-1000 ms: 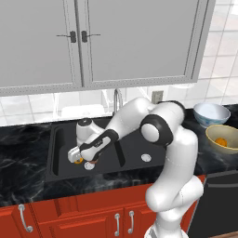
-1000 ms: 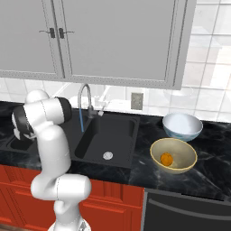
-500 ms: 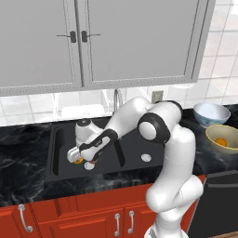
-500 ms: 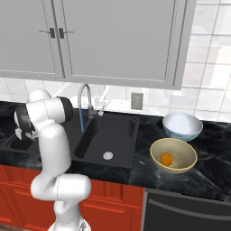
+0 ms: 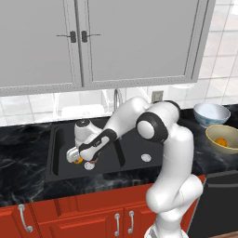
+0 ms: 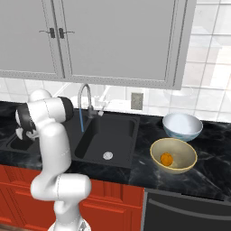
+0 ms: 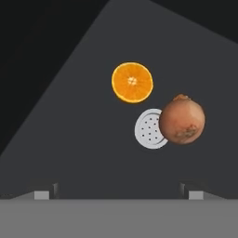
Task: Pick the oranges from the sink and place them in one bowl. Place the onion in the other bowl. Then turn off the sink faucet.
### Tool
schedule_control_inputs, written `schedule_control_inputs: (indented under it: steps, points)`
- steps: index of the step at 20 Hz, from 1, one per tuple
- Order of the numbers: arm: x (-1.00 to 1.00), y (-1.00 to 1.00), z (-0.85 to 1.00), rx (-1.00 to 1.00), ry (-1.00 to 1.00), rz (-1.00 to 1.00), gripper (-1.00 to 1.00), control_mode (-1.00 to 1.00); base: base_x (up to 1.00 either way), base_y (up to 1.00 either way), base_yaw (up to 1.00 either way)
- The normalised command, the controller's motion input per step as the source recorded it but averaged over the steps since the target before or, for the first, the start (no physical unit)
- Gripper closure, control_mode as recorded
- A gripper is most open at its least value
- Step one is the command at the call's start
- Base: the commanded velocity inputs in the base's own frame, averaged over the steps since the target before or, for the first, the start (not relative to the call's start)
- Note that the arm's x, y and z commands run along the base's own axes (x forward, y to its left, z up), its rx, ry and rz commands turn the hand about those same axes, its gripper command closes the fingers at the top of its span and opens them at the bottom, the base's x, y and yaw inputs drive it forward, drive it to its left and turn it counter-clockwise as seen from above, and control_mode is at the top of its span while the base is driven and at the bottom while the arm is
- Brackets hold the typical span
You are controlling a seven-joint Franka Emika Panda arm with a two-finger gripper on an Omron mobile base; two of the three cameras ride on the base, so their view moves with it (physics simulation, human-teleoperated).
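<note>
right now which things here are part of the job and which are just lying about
Job:
- orange and onion in the left sink basin, by its drain
- orange already in the yellow bowl
- blue-white bowl
- faucet, water running
- gripper, open over the basin

Lying about:
- wall outlet
- cabinets

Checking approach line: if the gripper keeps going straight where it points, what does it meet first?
Probably bare sink floor. The open gripper aims below the orange, left of the drain and onion; depth is unclear.
</note>
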Motion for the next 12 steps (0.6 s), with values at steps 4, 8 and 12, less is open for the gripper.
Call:
schedule_control_inputs:
  steps: [4,8,12]
  points:
    - [0.08,0.05,-0.08,0.0,0.0,0.0,-1.0,-1.0,0.0,0.0,0.0]
    - [0.09,0.01,-0.09,0.0,0.0,0.0,-1.0,-1.0,0.0,0.0,0.0]
    - [0.1,0.02,-0.13,0.0,-0.01,0.0,-1.0,-1.0,0.0,0.0,0.0]
